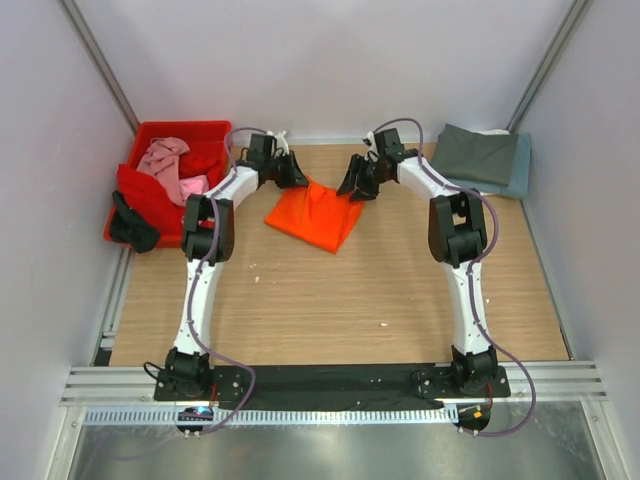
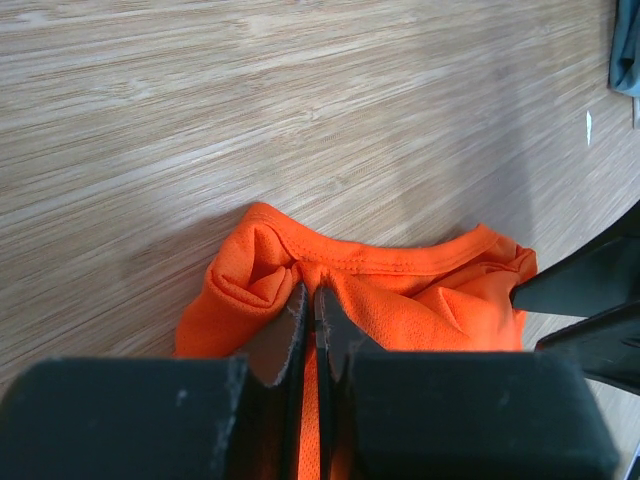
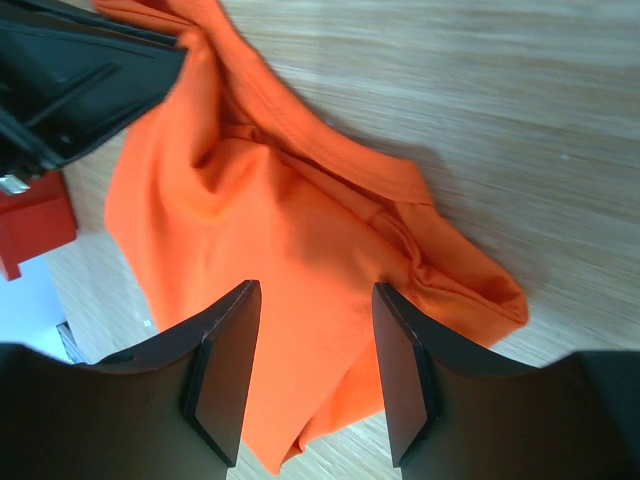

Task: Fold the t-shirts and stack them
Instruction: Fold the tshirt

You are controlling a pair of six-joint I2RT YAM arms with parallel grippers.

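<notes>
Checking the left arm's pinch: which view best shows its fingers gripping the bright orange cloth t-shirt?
Left wrist view: close up, the left gripper is shut on the bright orange cloth t-shirt at its collar. The top view shows most of the shirt, the pinch too small; the right wrist view shows mostly cloth.

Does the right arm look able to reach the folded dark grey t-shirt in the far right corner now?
Probably yes. The dark grey t-shirt lies uncovered beside that arm, nothing stands between, and the right gripper is open over the orange t-shirt.
</notes>
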